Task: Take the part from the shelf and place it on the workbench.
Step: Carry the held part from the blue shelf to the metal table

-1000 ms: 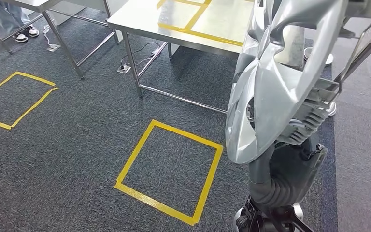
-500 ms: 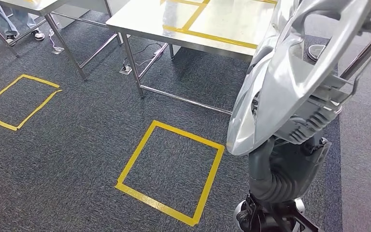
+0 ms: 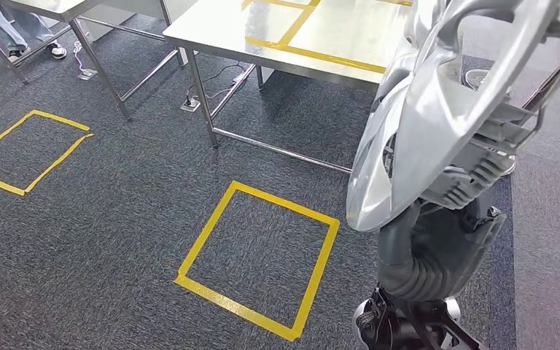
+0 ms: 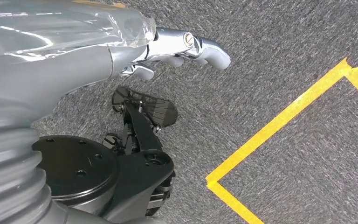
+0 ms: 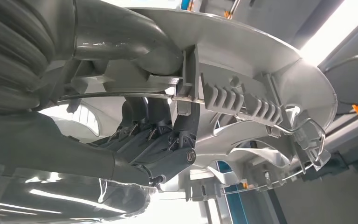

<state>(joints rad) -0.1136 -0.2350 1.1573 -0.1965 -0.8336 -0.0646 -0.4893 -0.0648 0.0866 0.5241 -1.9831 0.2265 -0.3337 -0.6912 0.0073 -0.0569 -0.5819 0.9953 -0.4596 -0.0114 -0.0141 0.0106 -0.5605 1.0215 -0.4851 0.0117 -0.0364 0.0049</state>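
Note:
The part point(image 3: 423, 124) is a large silver wheel-cover-like piece with spokes, ribbed clips and a wire ring. It is held up at the right of the head view, above the carpet and near the workbench corner. My right hand point(image 5: 168, 144) grips it from behind, dark fingers hooked around a spoke of the part point(image 5: 242, 60). In the head view the hand itself is hidden behind the part, above the ribbed wrist cover point(image 3: 426, 266). My left hand point(image 4: 186, 44) hangs over the carpet with nothing in it. The workbench point(image 3: 211, 29) is a steel table marked with yellow tape, ahead of me.
A yellow tape square point(image 3: 259, 251) lies on the carpet in front of the workbench, and another point(image 3: 25, 153) lies at the left. A second steel table point(image 3: 44, 6) stands at the far left, with a person's feet point(image 3: 33, 47) beside it. Cables and a socket point(image 3: 189, 102) lie under the workbench.
The whole picture has shifted a little, so the camera has moved. The part sits slightly further right and higher in the view, still in my right hand.

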